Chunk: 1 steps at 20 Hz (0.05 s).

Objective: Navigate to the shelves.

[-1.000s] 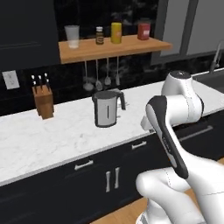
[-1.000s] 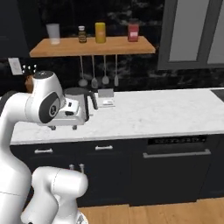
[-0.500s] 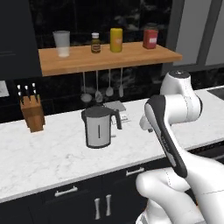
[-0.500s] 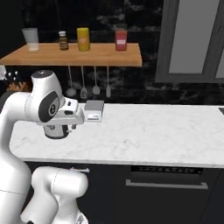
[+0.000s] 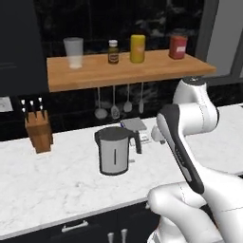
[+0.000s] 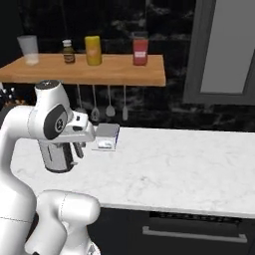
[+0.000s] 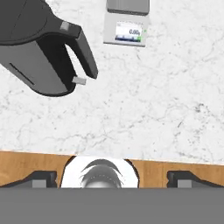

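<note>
Closer now, the base faces the shelves [image 5: 128, 69]; kettle [image 5: 114, 151] and scale [image 7: 127, 26] sit on the counter [image 6: 189, 164]. Jaws [image 7: 114, 178] stand wide apart, holding nothing.

1. A dark kettle [image 5: 114, 149] stands upright on the white marble bench [image 5: 57, 185].
2. A small scale [image 5: 134, 126] sits just behind the kettle.
3. A wooden knife block [image 5: 39, 131] stands well to the kettle's left.
4. Higher up stand a clear cup [image 5: 73, 51], a brown bottle [image 5: 113, 51], a yellow jar [image 5: 137, 48] and a red jar [image 5: 177, 46].
5. Utensils [image 5: 115, 102] hang against the dark wall.
</note>
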### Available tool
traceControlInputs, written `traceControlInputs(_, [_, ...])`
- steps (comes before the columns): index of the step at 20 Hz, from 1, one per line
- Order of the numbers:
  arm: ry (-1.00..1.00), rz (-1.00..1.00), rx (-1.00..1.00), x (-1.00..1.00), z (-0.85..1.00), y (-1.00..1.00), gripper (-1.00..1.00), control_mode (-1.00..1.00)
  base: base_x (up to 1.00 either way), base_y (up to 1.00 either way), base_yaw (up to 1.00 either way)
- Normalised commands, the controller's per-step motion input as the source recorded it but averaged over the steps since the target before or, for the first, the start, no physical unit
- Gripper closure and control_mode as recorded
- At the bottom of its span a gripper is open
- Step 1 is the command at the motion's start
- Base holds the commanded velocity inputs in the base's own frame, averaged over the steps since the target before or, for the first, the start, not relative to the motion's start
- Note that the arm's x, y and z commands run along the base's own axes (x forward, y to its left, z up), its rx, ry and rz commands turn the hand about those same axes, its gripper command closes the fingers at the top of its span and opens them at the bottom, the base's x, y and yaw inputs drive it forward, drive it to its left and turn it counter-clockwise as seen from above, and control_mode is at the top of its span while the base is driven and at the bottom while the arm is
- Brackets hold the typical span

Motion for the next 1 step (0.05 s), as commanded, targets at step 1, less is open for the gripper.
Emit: traceControlInputs(1, [0.0, 0.0, 0.0, 0.0, 0.0, 0.0, -1.0, 1.0, 0.56, 0.0, 0.07])
